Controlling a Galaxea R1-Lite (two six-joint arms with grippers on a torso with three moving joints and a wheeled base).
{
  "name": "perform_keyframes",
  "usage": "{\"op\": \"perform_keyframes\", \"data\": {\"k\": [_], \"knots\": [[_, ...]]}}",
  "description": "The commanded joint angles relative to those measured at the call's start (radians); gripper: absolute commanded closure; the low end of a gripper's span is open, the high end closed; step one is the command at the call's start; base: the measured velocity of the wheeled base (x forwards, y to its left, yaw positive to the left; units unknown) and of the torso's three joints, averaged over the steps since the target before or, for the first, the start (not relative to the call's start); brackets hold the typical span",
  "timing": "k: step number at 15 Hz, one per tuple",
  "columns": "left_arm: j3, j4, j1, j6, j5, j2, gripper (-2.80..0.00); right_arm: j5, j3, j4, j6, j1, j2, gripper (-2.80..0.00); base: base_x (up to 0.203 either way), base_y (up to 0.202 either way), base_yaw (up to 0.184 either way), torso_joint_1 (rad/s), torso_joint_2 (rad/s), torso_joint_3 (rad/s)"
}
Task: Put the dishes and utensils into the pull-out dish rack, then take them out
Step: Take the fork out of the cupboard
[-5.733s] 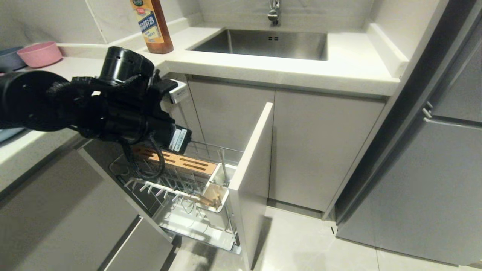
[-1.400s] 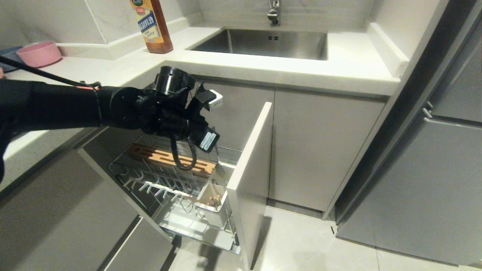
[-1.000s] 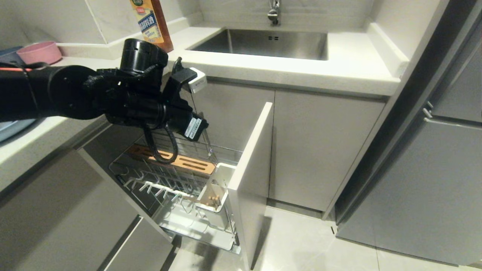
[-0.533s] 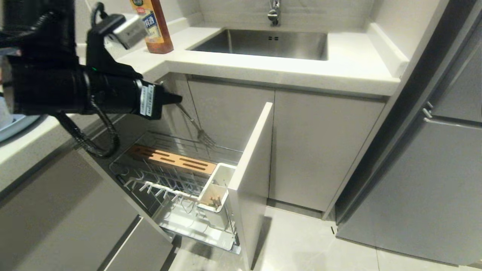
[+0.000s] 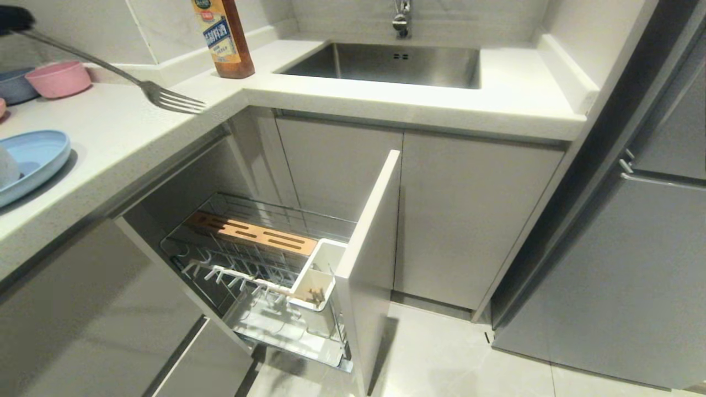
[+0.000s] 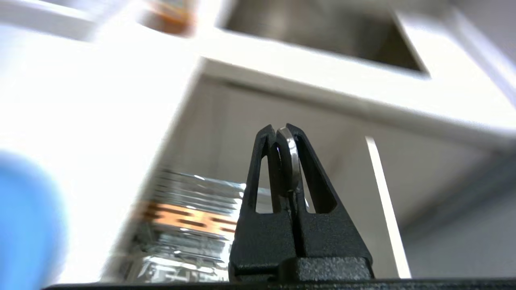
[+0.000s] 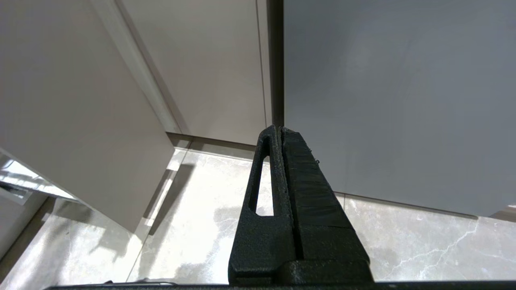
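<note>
**Fork lifted out of the rack, on its way to the counter**

The countertop (image 5: 127, 132) takes the left and back of the head view, with the sink (image 5: 386, 63) set in it and a sauce bottle (image 5: 223, 36) standing at the corner. Below it the pull-out dish rack (image 5: 259, 264) stands fully drawn out. Its prongs carry no dish, and the slotted wooden block (image 5: 251, 234) lies along its far side. The white utensil cup (image 5: 317, 275) sits at the front corner, just behind the front panel (image 5: 367, 259), and the ends of the chopsticks (image 5: 315, 295) show inside it.

The light-blue plate (image 5: 33, 162) lies on the countertop at the left edge, and a pink bowl (image 5: 58, 77) stands farther back. The cream bowl I cannot find with certainty.

I judge that the unloading part is in hand: the dishes are out and one utensil is being carried away. The utensil is a steel fork (image 5: 165, 99), not a spoon, and it hangs in the air over the counter corner, tines toward the sink.

The left gripper (image 6: 284, 133) has its fingers pressed on the end of the fork handle, nearly closed. The next move calls for lowering the fork flat onto a bare part of the counter before letting go, then going back for the chopsticks.

The right gripper (image 7: 280, 131) is pressed together, holds nothing, and hangs parked over the floor.
</note>
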Motion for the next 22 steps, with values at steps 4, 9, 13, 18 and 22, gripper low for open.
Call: {"op": "perform_keyframes", "data": {"k": [4, 9, 13, 18, 22], "knots": [[0.017, -0.055, 0.333, -0.166, 0.012, -0.156, 0.00, 0.000, 0.000, 0.000, 0.000, 0.000, 0.001, 0.00, 0.000, 0.000, 0.000, 0.000, 0.00, 0.000], [0.121, -0.250, 0.626, -0.275, 0.112, -0.157, 0.00, -0.001, 0.000, 0.000, 0.000, 0.000, 0.001, 0.00, 0.000, 0.000, 0.000, 0.000, 0.00, 0.000], [0.106, -0.266, 0.705, -0.369, 0.126, -0.030, 0.00, 0.000, 0.000, 0.000, 0.000, 0.000, 0.001, 0.00, 0.000, 0.000, 0.000, 0.000, 0.00, 0.000], [-0.033, -0.171, 0.788, -0.466, 0.080, 0.130, 0.00, 0.000, 0.000, 0.000, 0.000, 0.000, 0.001, 0.00, 0.000, 0.000, 0.000, 0.000, 0.00, 0.000], [-0.080, -0.082, 0.877, -0.505, -0.121, 0.198, 0.00, -0.001, 0.000, 0.000, 0.000, 0.000, 0.001, 0.00, 0.000, 0.000, 0.000, 0.000, 0.00, 0.000]]}}
